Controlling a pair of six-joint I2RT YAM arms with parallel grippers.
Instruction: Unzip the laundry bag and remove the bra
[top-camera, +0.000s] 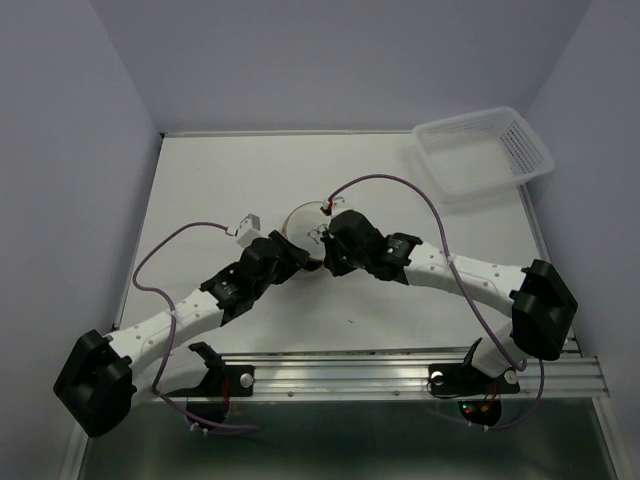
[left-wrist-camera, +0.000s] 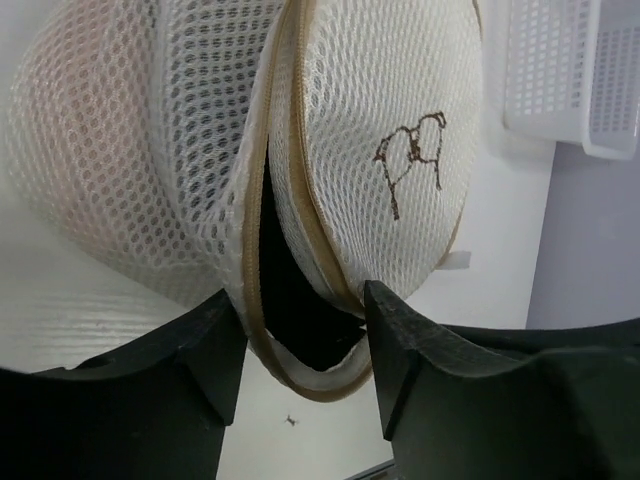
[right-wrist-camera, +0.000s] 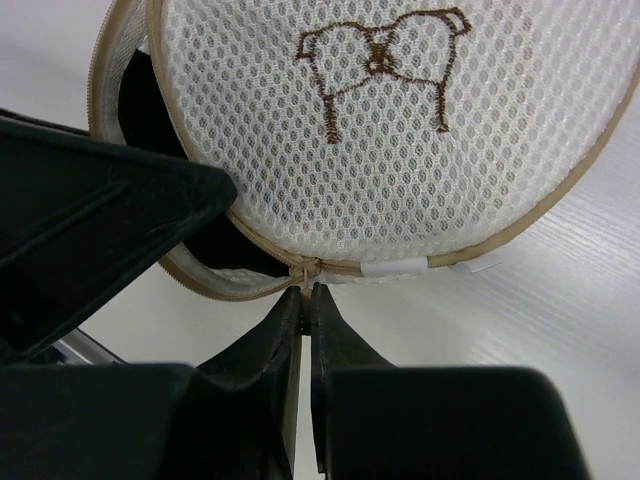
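The laundry bag (top-camera: 303, 222) is a round white mesh pouch with a tan zipper rim, held up above mid-table between both grippers. In the left wrist view the bag (left-wrist-camera: 390, 120) gapes open along the zipper, with something dark (left-wrist-camera: 290, 300) inside whose shape I cannot make out. My left gripper (left-wrist-camera: 305, 365) is open, its fingers on either side of the open lower rim. My right gripper (right-wrist-camera: 308, 292) is shut on the zipper pull (right-wrist-camera: 306, 270) at the bag's (right-wrist-camera: 400, 160) lower edge. The dark inside also shows in the right wrist view (right-wrist-camera: 150, 100).
A white plastic basket (top-camera: 482, 150) stands at the table's back right and shows in the left wrist view (left-wrist-camera: 570, 70). The left arm's black gripper body (right-wrist-camera: 100, 230) sits close to the left of my right fingers. A metal rail (top-camera: 400, 375) runs along the near edge.
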